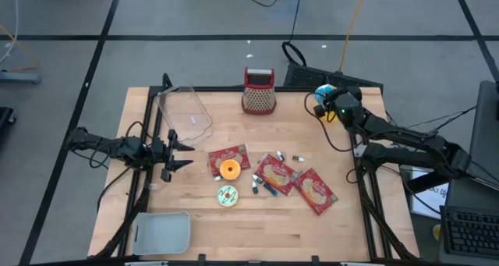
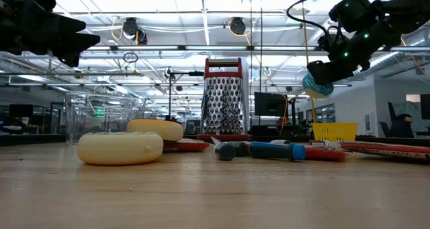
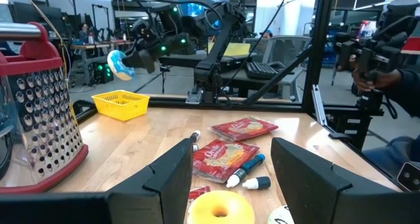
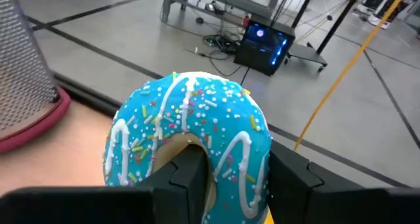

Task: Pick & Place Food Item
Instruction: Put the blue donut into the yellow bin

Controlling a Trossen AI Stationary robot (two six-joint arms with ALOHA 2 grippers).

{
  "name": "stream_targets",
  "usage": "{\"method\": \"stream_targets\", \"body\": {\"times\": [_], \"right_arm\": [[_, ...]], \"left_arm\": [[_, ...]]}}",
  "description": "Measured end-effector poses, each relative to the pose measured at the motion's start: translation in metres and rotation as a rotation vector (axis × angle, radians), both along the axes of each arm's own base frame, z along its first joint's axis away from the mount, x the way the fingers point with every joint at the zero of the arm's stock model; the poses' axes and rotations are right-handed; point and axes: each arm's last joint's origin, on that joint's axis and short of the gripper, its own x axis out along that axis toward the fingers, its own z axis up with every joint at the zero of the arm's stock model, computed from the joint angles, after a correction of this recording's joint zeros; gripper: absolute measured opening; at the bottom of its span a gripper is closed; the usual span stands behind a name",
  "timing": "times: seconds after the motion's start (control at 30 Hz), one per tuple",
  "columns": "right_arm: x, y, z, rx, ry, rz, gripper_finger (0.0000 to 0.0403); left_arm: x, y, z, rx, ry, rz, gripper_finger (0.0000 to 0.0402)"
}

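The right gripper (image 4: 226, 181) has its jaws clenched on a blue donut (image 4: 190, 129), a ring glazed turquoise with white icing stripes and coloured sprinkles. It hangs in the air above the far right corner of the tabletop (image 1: 195, 235), over a small yellow plastic basket (image 3: 121, 104) with a lattice wall. In the high view the same donut (image 1: 324, 92) shows at the tip of the right arm; in the low view it sits under the dark jaws (image 2: 316, 86).

The left gripper (image 1: 181, 154) waits at the left side of the tabletop, its 2 jaws released and apart, holding nothing, pointing toward the middle.

The tabletop is pale wood with visible grain. On it lie 3 flat, crinkly red snack packets (image 1: 274, 173), 1 of them under an orange-yellow donut (image 1: 229, 169). Just nearer the front edge lies 1 pale green-white donut (image 1: 227, 195). Around the packets lie several small blue or dark markers with white parts (image 1: 267, 188), near each other.

At the far edge stands 1 metal box grater (image 1: 259, 93) with a red handle and red base, its faces punched with holes. To its left lies 1 clear plastic container (image 1: 184, 111), and at the front left corner 1 pale rectangular tray (image 1: 162, 233).
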Motion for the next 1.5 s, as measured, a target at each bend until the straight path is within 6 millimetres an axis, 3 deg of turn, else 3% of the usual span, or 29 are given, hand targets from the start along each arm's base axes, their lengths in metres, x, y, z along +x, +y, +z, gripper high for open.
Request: {"method": "stream_targets", "body": {"times": [0.13,0.3,0.57,0.77,1.27,1.5], "right_arm": [[-0.002,-0.013,0.014,0.032,0.029,-0.045,0.0113],[-0.005,-0.038,0.024,0.215,0.055,-0.060,0.0095],[-0.015,-0.067,-0.013,0.499,0.117,-0.096,0.0076],[-0.014,-0.072,-0.025,0.534,0.170,-0.098,0.0075],[-0.014,-0.073,-0.027,0.537,0.179,-0.097,0.0077],[-0.014,-0.072,-0.027,0.546,0.194,-0.088,0.0129]], "left_arm": [[0.000,0.000,0.000,0.000,0.000,0.000,0.0209],[0.000,0.000,0.000,0.000,0.000,0.000,0.0209],[0.000,0.000,0.000,0.000,0.000,0.000,0.0209],[0.000,0.000,0.000,0.000,0.000,0.000,0.0209],[0.000,0.000,0.000,0.000,0.000,0.000,0.0209],[0.000,0.000,0.000,0.000,0.000,0.000,0.0209]]}}
